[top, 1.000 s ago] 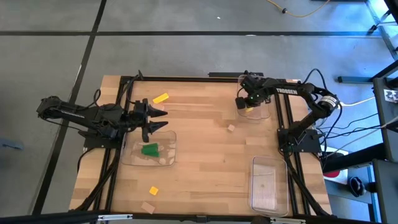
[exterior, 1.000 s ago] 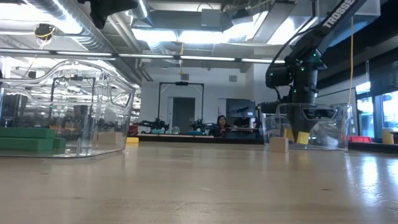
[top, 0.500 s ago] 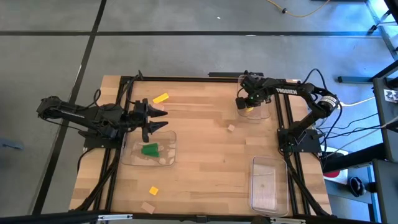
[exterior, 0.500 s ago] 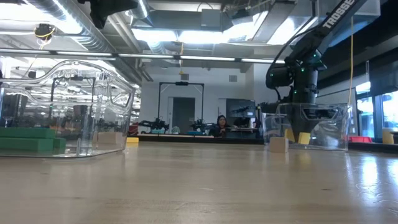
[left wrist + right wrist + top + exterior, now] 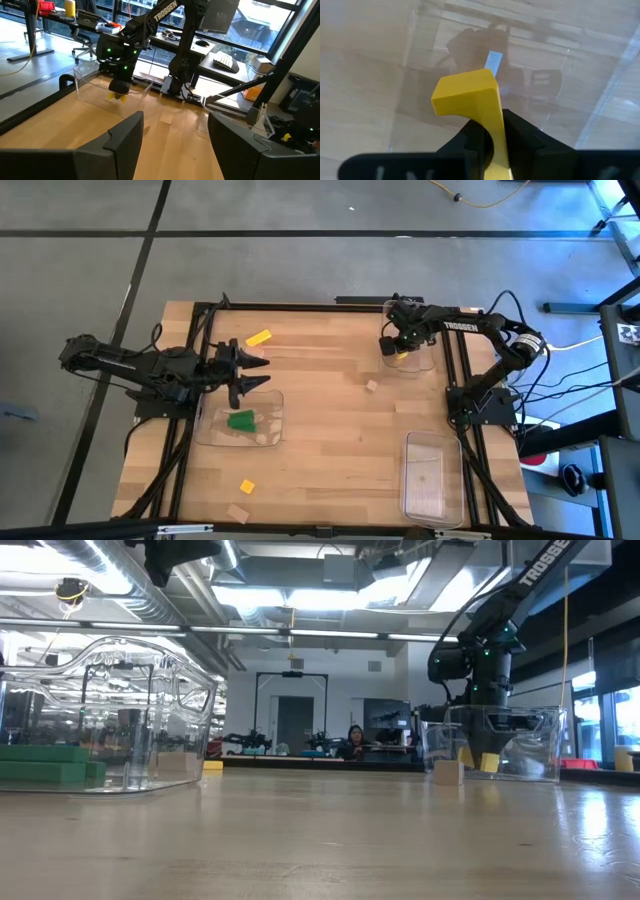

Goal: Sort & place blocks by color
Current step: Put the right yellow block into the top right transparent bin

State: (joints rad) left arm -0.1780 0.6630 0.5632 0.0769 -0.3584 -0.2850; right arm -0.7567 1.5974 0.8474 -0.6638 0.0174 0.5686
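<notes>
In the high view's upper right, the right gripper (image 5: 398, 350) is pinching 1 yellow block (image 5: 472, 100) over a tray (image 5: 420, 360), while the left gripper (image 5: 258, 373) is idling half open.

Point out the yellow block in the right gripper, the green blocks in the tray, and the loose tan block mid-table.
yellow block (image 5: 470, 92): right wrist view, its top face.
right gripper (image 5: 392, 346): high view, at its fingertips.
green blocks (image 5: 240, 420): high view, middle of the pile.
tray (image 5: 272, 402): high view, its rim.
tan block (image 5: 371, 385): high view, its top.

Open tabletop (image 5: 320, 420) btwn three trays (image 5: 262, 432).
</notes>
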